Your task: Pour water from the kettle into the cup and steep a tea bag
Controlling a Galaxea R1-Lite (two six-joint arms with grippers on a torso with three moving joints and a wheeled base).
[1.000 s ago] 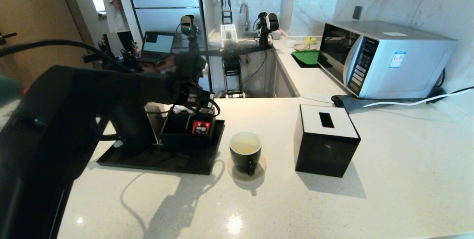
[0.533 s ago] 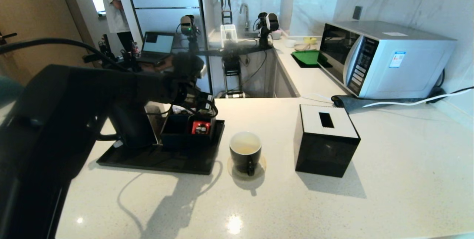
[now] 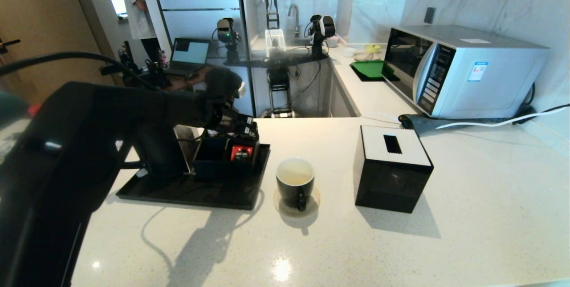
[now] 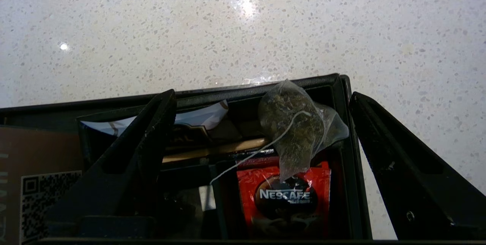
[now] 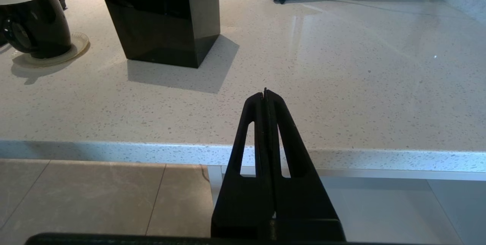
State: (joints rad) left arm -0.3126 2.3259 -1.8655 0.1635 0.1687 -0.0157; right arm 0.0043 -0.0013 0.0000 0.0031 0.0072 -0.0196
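left arm: reaching forward, wrist angled down | left gripper (image 4: 262,97): fingers spread wide, holding nothing | right gripper (image 5: 265,92): parked low, fingers pressed together

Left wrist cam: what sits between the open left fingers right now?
The tea bag lies between the left gripper fingers, untouched by either, draped over a red Nescafe packet in the black organizer box. The left wrist view shows this.

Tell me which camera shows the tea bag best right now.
The left wrist view: the tea bag fills the middle, lying over the black organiser's edge and the red packet, between the open left end effector's fingers. The head view hides it behind the arm; the right wrist view misses it entirely.
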